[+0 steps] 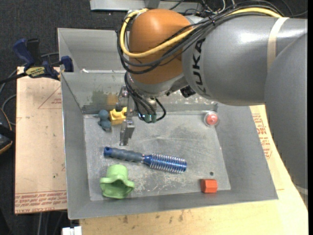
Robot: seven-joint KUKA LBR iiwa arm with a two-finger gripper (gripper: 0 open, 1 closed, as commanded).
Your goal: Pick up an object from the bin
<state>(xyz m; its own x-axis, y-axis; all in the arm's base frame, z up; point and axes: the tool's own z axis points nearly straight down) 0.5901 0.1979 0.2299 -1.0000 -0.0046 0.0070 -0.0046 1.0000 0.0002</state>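
In the camera view my arm [254, 48] comes in from the right and crosses the upper right of the frame, and on its grey shell I can read the dark letters [198, 71] "UKA", set sideways, with the start of the word hidden behind my cables [161, 45]. Those cables, one yellow and several black, loop round the orange cover [156, 28] on my wrist at upper centre. Below the cover my gripper [125, 137] hangs down into the bin [181, 133], left of centre, its tip low over bare grey floor; whether it is wide or narrow I cannot tell. Just to its upper left, near the back wall, lies a yellow piece [117, 115], touching a blue-grey lump [103, 120] on its left. Just below the tip lies a blue brush [145, 159], stretched from left to right across the middle of the floor, its handle end to the left and nearest my tip, its bristle head to the right; tip and handle look close but apart. The yellow piece is the thing nearest to my gripper. At lower left, under the handle, sits a green lump [116, 182] with a flared shape. A red cube [209, 185] lies at lower right, well apart from the rest, and a small red ball [211, 118] rests by the back wall, right of centre.
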